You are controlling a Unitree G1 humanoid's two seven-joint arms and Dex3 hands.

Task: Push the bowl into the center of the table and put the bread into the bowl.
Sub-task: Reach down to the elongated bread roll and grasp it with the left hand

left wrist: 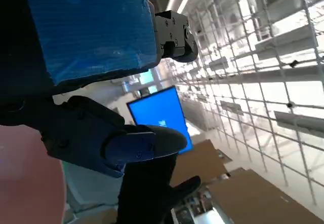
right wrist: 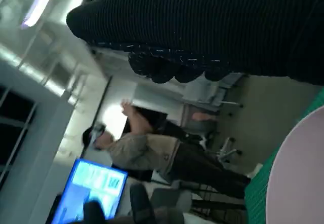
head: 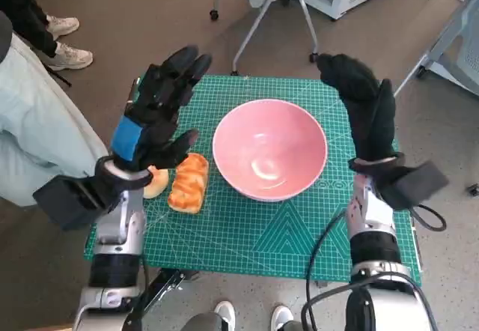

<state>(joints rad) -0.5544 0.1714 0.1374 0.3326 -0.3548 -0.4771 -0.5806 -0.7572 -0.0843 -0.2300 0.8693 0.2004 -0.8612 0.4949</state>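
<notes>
Pink bowl point(head: 270, 149): empty, set mid-tabletop on green mat point(head: 254, 234). Bread point(head: 188, 183): laid just beside the bowl, outside it. Left hand point(head: 153, 114) and right hand point(head: 364, 106): raised, fingers spread, nothing held.

One pink bowl point(head: 270, 148) sat on the one green cutting mat point(head: 254, 234) that covered the counter. One loaf of bread point(head: 188, 183) lay on the mat, and beside it one pale, rounded piece of food point(head: 156, 182), partly hidden. Two hands were over the mat: the left hand point(head: 153, 117) and the right hand point(head: 363, 106). In the right wrist view there was one standing person point(right wrist: 152, 153) and one lit blue screen point(right wrist: 93, 186).
</notes>
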